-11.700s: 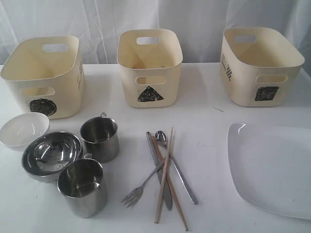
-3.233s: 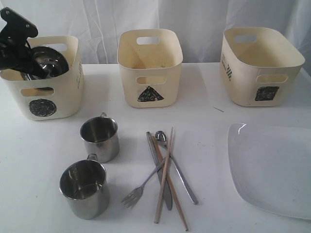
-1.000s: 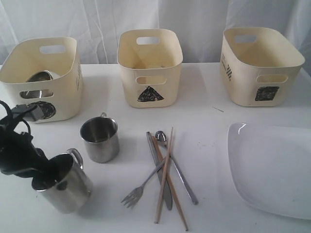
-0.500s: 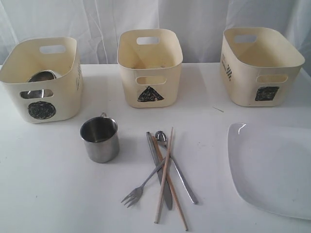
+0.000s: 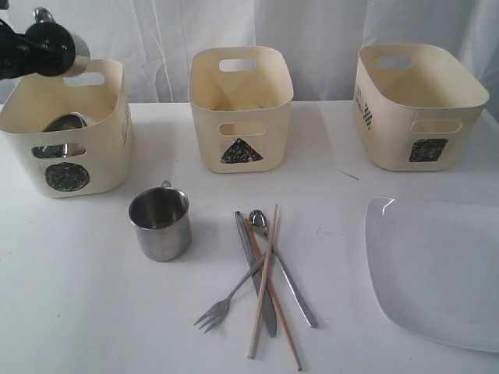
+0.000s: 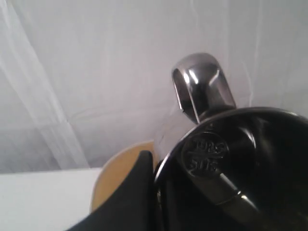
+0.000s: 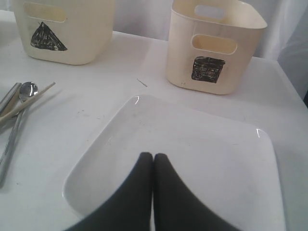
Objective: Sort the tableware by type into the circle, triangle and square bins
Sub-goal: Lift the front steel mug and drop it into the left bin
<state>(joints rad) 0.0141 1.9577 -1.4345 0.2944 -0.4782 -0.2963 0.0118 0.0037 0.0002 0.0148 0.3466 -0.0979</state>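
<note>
My left gripper [image 5: 27,53] is shut on the rim of a steel mug [image 5: 54,43], held tilted above the back left of the circle bin [image 5: 101,148]. In the left wrist view one finger [image 6: 142,187] is outside the rim and the mug [image 6: 250,168] fills the lower right of the frame, handle up. A steel bowl [image 5: 64,122] lies in that bin. A second mug [image 5: 161,224] stands on the table. Fork [image 5: 226,300], spoon [image 5: 284,269], knife [image 5: 248,249] and chopsticks [image 5: 263,288] lie piled at the centre. My right gripper [image 7: 153,156] is shut and empty above the white plate [image 7: 202,144].
The triangle bin [image 5: 242,101] stands at the back centre and the square bin [image 5: 413,101] at the back right. The plate [image 5: 437,265] lies at the front right, running past the frame edge. A white curtain hangs behind the table.
The left gripper has carried the mug from low at the front left of the table up to above the circle bin. The right gripper, the second mug, the cutlery and the plate have not moved.
</note>
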